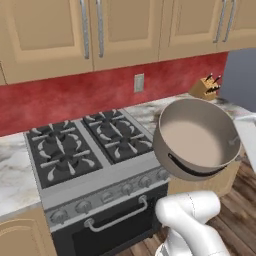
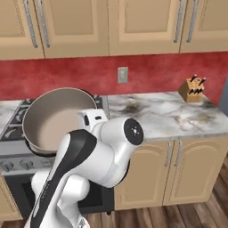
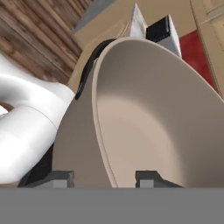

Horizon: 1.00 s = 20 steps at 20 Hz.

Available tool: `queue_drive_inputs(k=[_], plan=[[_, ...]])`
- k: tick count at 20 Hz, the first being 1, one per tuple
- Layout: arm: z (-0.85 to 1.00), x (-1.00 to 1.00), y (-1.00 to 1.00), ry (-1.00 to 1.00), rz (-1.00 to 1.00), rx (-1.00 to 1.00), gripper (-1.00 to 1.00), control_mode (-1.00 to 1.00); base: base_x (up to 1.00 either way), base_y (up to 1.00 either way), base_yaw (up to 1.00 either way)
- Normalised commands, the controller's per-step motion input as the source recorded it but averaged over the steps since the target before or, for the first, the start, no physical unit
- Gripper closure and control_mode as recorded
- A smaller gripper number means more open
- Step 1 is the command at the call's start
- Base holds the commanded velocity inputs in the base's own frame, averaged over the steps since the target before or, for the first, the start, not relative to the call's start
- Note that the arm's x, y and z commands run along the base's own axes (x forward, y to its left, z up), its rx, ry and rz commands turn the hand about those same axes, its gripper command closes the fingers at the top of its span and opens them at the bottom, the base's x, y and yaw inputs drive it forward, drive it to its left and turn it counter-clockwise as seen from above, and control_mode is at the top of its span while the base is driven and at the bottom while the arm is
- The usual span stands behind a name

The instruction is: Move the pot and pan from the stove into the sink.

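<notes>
The hand [image 3: 104, 178] grips the pot [image 1: 196, 137] by its rim: in the hand view one dark fingertip sits outside the wall at 7 o'clock and the other inside the bowl at 6 o'clock, the wall pinched between them. The pot is lidless, tilted so its pale inside faces the camera, with a dark band curving along its outer side. In the left base view it hangs in the air, clear of the stove [image 1: 95, 165], at 3 o'clock from the burners and in front of the table [image 1: 145, 112] edge. The grates carry nothing. A knife block [image 1: 205, 87] stands on the table at 1 o'clock from the pot, near the red wall. In the right base view the pot sits at 9 o'clock, partly behind the white arm.
</notes>
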Motion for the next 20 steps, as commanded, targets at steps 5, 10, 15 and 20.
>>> queue_drive_inputs(k=[5,10,15,20], plan=[[0.0,0.0,0.0,0.0,0.0,0.0,1.0,1.0,0.0,-0.21,-0.42],[0.0,0.0,0.0,0.0,0.0,0.0,1.0,1.0,0.0,-0.16,-0.45],[0.0,0.0,0.0,0.0,0.0,0.0,1.0,1.0,0.02,-0.14,-0.46],[0.0,0.0,0.0,0.0,0.0,0.0,1.0,1.0,0.06,-0.13,-0.47]])
